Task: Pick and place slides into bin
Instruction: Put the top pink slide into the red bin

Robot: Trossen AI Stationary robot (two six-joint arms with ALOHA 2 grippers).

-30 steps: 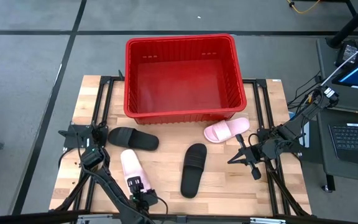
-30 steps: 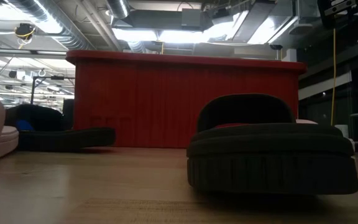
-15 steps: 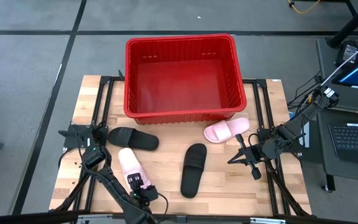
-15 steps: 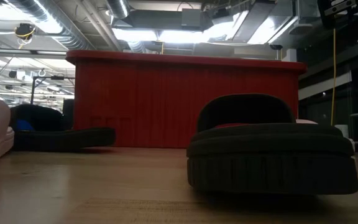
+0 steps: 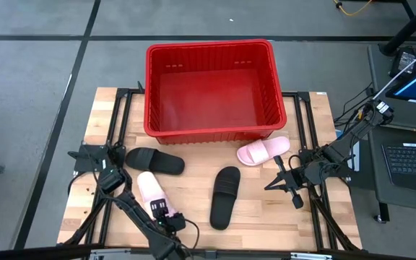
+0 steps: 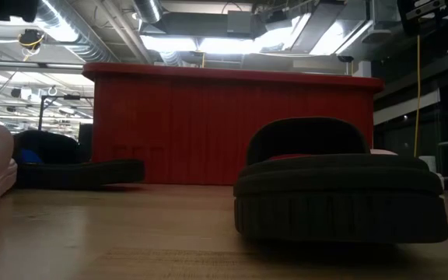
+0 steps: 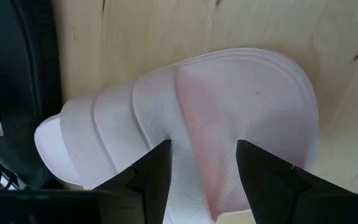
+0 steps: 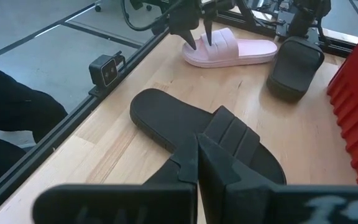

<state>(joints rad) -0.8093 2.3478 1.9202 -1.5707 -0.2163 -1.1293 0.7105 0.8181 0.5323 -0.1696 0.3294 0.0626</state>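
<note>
Left gripper (image 7: 197, 171) low over pale pink wide-strap slide sandal (image 5: 150, 189), jaws spread astride its strap for pickup toward empty red ribbed plastic bin (image 5: 211, 49). Right gripper (image 5: 289, 186) parked aside, jaws pressed together.

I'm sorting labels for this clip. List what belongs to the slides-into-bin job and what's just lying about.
Job:
- pink slide, left gripper astride its strap
- second pink slide
- black slide
- second black slide
- bin, nothing in it
- right gripper, shut, waiting

Lying about:
- laptop beside the table
- yellow cable on the floor
</note>
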